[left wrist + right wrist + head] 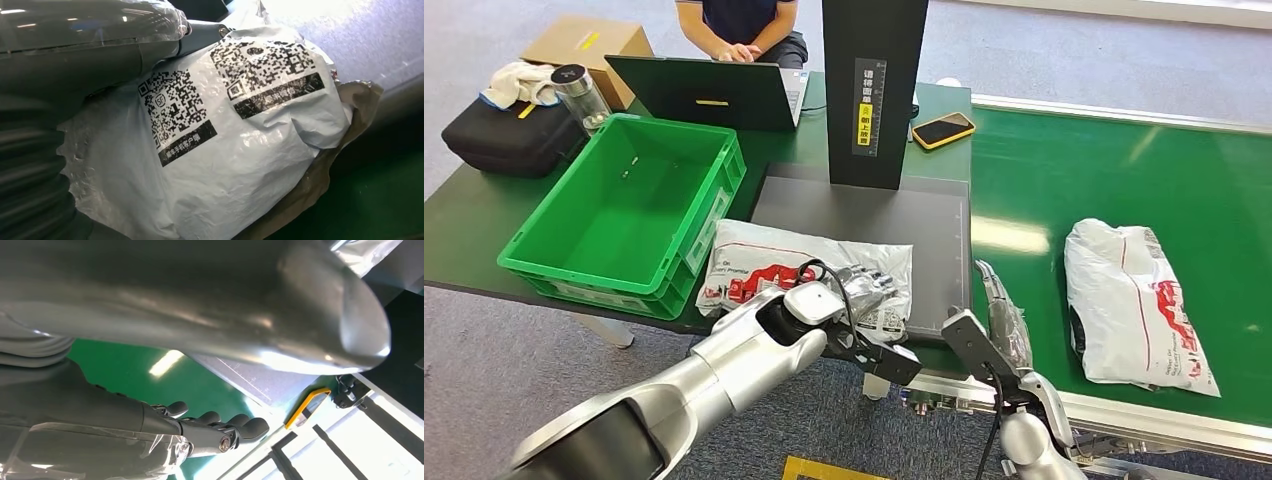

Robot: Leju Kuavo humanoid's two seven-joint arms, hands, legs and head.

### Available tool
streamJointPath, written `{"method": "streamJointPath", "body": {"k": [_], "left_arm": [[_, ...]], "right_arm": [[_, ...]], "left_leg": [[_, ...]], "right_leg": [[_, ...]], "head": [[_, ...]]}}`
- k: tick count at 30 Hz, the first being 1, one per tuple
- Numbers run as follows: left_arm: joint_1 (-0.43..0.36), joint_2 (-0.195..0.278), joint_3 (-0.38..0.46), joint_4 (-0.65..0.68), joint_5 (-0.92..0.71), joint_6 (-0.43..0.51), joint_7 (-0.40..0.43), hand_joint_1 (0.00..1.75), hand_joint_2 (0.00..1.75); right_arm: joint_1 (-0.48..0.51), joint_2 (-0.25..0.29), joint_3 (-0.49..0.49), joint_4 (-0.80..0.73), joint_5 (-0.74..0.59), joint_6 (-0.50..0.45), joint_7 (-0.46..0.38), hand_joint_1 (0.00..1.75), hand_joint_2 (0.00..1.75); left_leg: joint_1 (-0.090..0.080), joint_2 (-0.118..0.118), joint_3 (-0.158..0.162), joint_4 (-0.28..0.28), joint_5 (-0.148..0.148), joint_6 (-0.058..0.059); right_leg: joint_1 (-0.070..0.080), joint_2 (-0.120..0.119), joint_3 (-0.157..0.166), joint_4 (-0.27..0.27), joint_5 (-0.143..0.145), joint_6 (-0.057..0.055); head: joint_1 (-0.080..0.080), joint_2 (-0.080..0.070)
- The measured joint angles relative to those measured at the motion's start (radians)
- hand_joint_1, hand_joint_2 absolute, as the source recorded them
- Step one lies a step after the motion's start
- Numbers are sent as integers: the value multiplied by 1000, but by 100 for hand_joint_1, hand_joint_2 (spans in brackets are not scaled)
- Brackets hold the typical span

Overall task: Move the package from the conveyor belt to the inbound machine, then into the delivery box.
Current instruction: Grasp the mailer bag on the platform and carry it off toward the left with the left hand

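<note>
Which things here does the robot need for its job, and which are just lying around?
Needed: package held by left hand; inbound machine; green crate; conveyor belt; second package.

Lying around: laptop; phone; bottle; black case; cardboard box.

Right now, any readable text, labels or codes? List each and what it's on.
"SF": inside a QR code on the white package the left hand holds.
Black caption bars under both QR codes: Chinese characters, too blurred to quote.
Black upright column: vertical label, too small to read.
Second package: red print, unreadable.
</note>
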Motion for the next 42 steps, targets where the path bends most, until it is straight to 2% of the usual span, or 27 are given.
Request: {"method": "streamJointPath", "body": {"k": [1,4,5,10,18,26,29,34,36,39,42], "left_arm": [[-2,0,-6,2,1,-5,-2,39,175],[-6,0,-23,6,11,-21,-2,168,175],[-7,0,-28,7,15,-23,4,175,175],[-8,0,-39,9,33,25,77,175,175],[-5,1,-39,12,65,113,143,175,175],[20,21,-23,24,102,306,219,175,175],[30,43,7,25,122,446,260,175,175],[35,97,88,21,117,794,347,175,175],[37,122,127,10,105,903,362,175,175],[40,151,188,-20,87,1022,367,175,175],[42,166,245,-60,53,1086,361,175,175]], "right_arm": [[0,-1,0,2,-2,-1,-2,0,0],[-2,-2,0,8,-4,-4,-4,0,0],[-3,-2,0,10,-4,-5,-4,0,0],[-6,-2,1,13,-4,-12,-1,0,0],[-5,-4,1,12,-3,-11,9,0,0],[8,-6,1,-8,-3,4,15,0,0],[16,-9,1,-21,-7,4,15,0,0],[40,-19,1,-72,-19,17,23,0,0],[51,-22,0,-94,-20,24,30,0,0],[68,-23,-2,-123,-20,24,39,0,0],[90,-23,-5,-153,-18,22,48,0,0]], "left_leg": [[0,0,0,0,0,0],[0,0,1,0,0,0],[0,0,1,0,0,0],[0,0,3,0,0,0],[0,0,4,0,0,0],[0,0,3,0,0,0],[0,0,3,0,0,0],[0,1,3,-1,0,0],[0,1,3,-1,0,0],[0,1,2,-1,0,-1],[0,1,2,-1,0,-1]], "right_leg": [[0,0,0,0,0,0],[0,0,1,0,0,0],[0,0,1,0,0,0],[0,0,2,0,0,0],[0,0,3,0,0,0],[0,0,3,0,0,0],[0,0,2,0,0,0],[0,1,2,0,0,0],[0,1,1,0,0,0],[0,1,1,0,0,0],[0,1,1,0,0,0]], "head": [[0,0],[0,0],[0,0],[0,0],[0,0],[0,0],[0,0],[0,0],[0,0],[0,0],[0,0]]}}
